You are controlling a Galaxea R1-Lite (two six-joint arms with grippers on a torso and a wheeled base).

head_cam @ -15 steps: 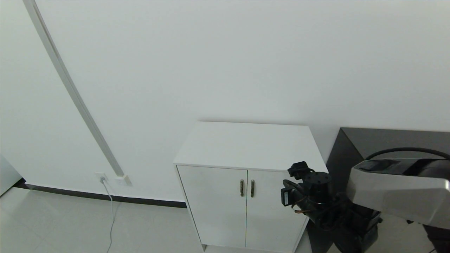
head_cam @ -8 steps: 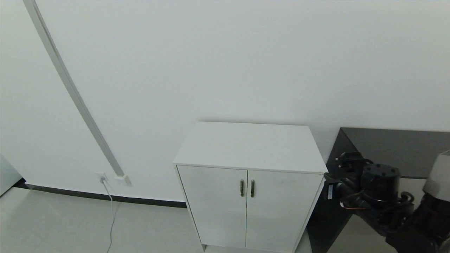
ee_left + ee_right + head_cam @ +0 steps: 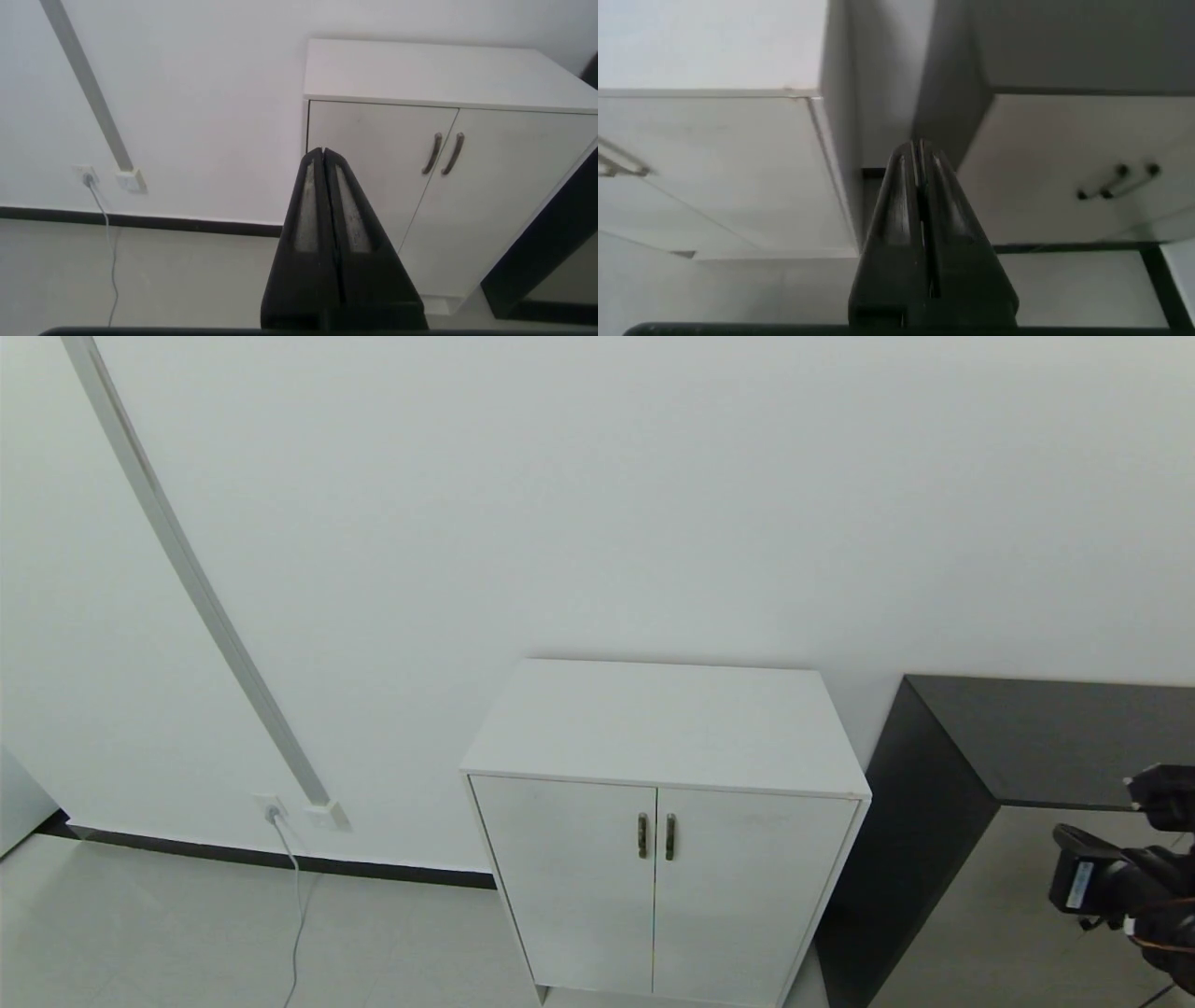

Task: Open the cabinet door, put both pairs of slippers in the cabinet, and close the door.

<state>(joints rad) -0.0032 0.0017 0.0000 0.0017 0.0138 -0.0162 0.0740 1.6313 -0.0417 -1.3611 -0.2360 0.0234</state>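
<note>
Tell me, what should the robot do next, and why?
Probably bring the shut right gripper toward the dark metal handle on the black two-door cabinet and open it: the cabinet is closed, and that gripper sits to the left of its handles.

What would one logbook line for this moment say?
white cabinet: doors shut | left gripper: shut, empty, facing white cabinet | right gripper: shut, empty, facing gap between white cabinet and black cabinet

left pincer (image 3: 323, 157) closed, right pincer (image 3: 921, 147) closed
</note>
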